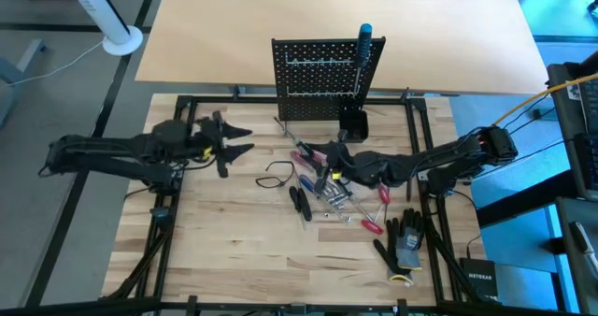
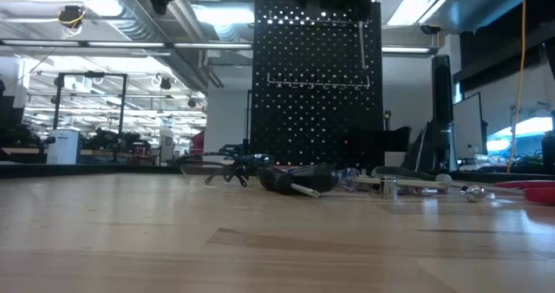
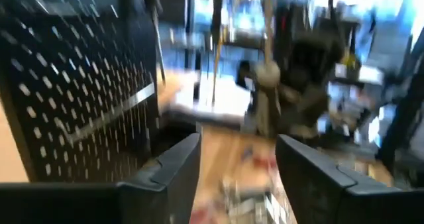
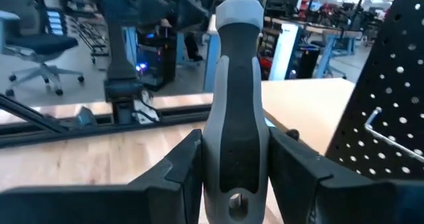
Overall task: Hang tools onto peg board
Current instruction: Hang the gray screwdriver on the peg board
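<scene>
Done: one blue-handled screwdriver (image 1: 363, 37) stood on the peg board (image 1: 322, 78).
Left: tool pile (image 1: 327, 190) at the board's 6 o'clock.
My right tool (image 4: 233, 177): pinched a grey-handled screwdriver (image 4: 235, 105).
My left tool (image 1: 241, 140): spread, empty.

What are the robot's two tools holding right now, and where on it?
The right tool grips a grey and black tool handle, low on its black part. The left tool is open and holds nothing.

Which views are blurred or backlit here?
Left wrist view: smeared throughout, peg board and table clutter streaked. Low view: peg board a backlit silhouette against bright ceiling lights. Right wrist view: grey-capped handle sharp. High view: evenly lit.
</scene>
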